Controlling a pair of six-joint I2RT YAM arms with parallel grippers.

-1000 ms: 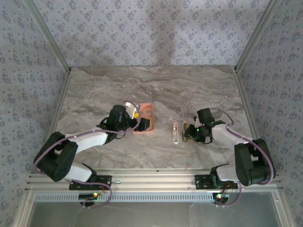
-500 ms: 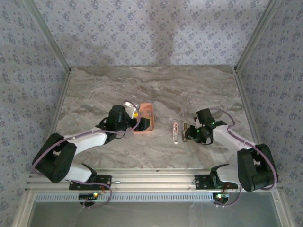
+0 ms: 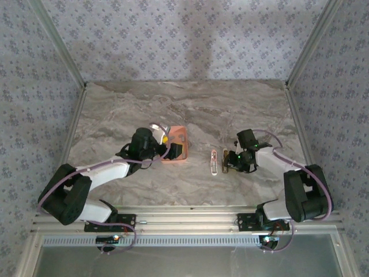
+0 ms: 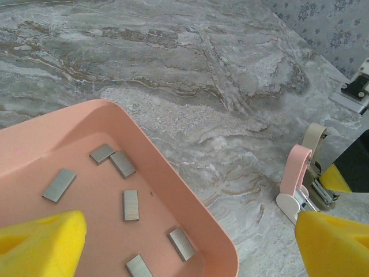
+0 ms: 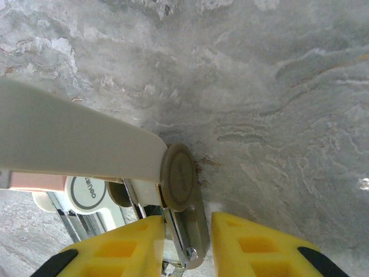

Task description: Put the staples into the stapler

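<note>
**Stapler in my right grip, staples loose in the tray**

My right gripper (image 3: 230, 162) is low over the marble-patterned table (image 3: 173, 104), right of centre, with its yellow pads (image 5: 124, 248) drawn close together on the stapler (image 3: 214, 161). From my right wrist I see the stapler's metal channel pinched between the two pads, and its pale cream half reaches away to the upper left. The stapler is hinged open. In the overhead view a second, pink-and-white stapler lies on the table just left of my right gripper, between that gripper and the tray (image 3: 180, 137).

My left gripper (image 3: 166, 145) hangs over the near side of the salmon-orange tray, with its fingers spread wide apart and nothing between them. From my left wrist, one yellow pad sits above the tray floor and the other is out past the rim, above the table. The staples (image 4: 131, 205) lie scattered on the tray floor. I count six short grey bars, two of them meeting at a corner. Beyond the rim in that same view the two staplers show again, the pink one in front and the cream one behind
</note>
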